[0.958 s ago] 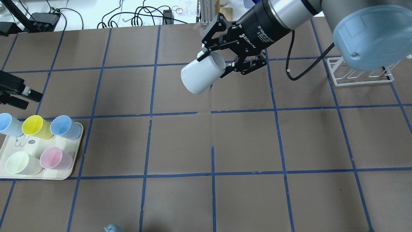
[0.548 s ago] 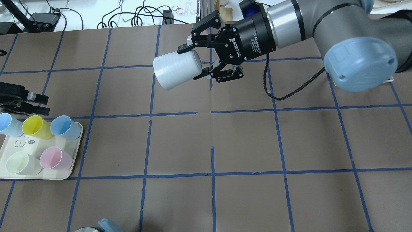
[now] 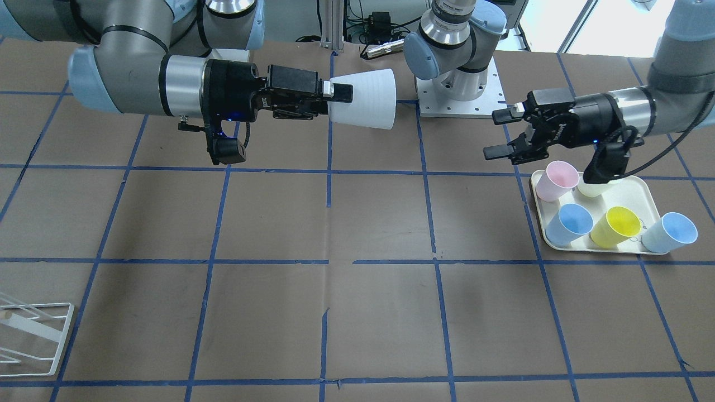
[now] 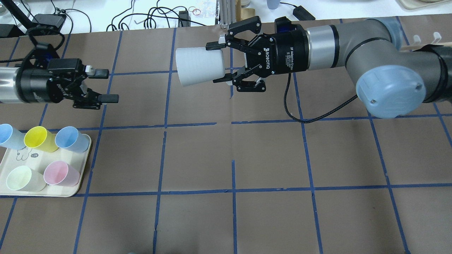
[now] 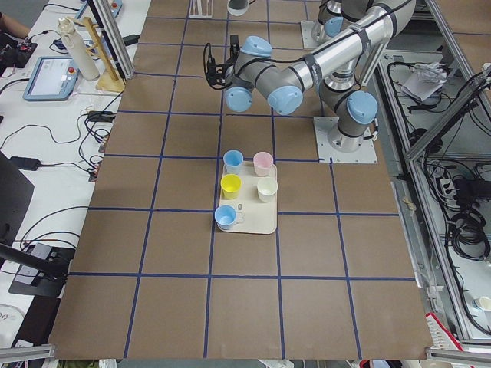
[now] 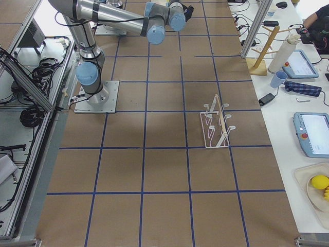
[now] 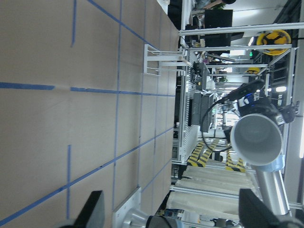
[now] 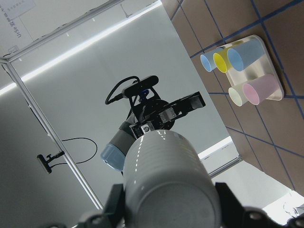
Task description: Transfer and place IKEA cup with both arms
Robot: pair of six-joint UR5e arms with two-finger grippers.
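The IKEA cup (image 4: 197, 66) is white and lies level in the air over the far middle of the table. My right gripper (image 4: 216, 63) is shut on its base end. The cup's mouth points at my left gripper (image 4: 107, 85), which is open and empty, level with the cup and well apart from it. In the front view the cup (image 3: 363, 99) sits in the right gripper (image 3: 338, 95), with the left gripper (image 3: 496, 134) open above the tray. The left wrist view looks into the cup's mouth (image 7: 256, 140). The right wrist view shows the cup's base (image 8: 166, 180).
A cream tray (image 4: 24, 155) at the near left holds two pale blue cups, a yellow (image 4: 37, 138), a pink (image 4: 60, 173) and a cream-yellow cup (image 4: 19, 178). A white wire rack (image 3: 28, 335) stands on the right side, also in the right exterior view (image 6: 218, 126).
My right gripper has swung the cup up and levelled it, mouth to the left. My left arm has come in from the left edge and now faces the cup, still open.
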